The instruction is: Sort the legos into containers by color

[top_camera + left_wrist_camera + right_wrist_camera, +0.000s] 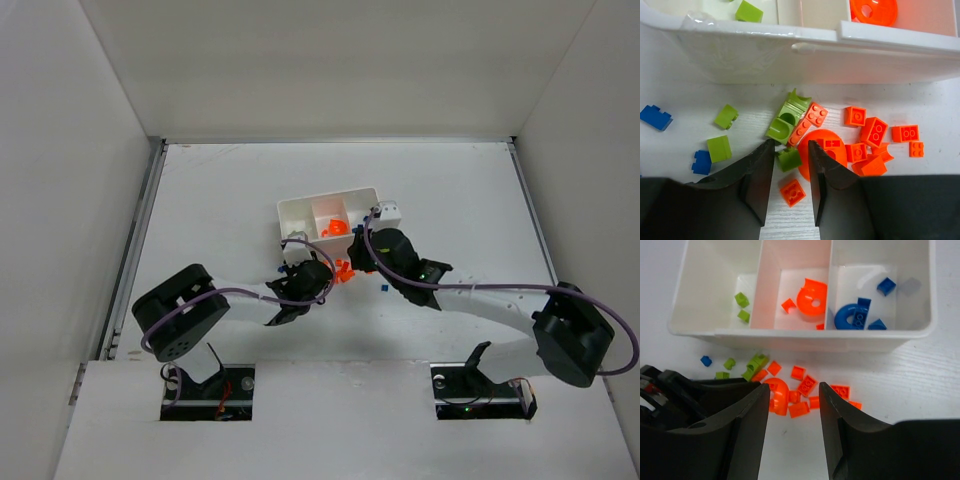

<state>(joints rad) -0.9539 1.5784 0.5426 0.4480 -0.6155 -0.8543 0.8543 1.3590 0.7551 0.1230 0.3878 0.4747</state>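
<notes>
The white tray (800, 335) has three containers: the left one holds green legos (742, 307), the middle one orange pieces (811, 297), the right one blue pieces (855, 317). Loose orange legos (805, 390) lie on the table just in front of it, with green ones (726, 116) and blue ones (655, 116) to their left. My left gripper (791, 145) is low over this pile. Its jaws are open around a small green brick (789, 159), with a gap on the right side. An orange brick (792, 192) lies nearer the front between the fingers. My right gripper (794, 386) stands open above the orange pile, holding nothing.
Both grippers (318, 275) (362, 250) crowd the same spot at the tray's near wall (790, 55). The left arm's dark body (670, 385) sits close to the right gripper's left finger. A stray blue brick (383, 288) lies by the right arm. White walls enclose the table.
</notes>
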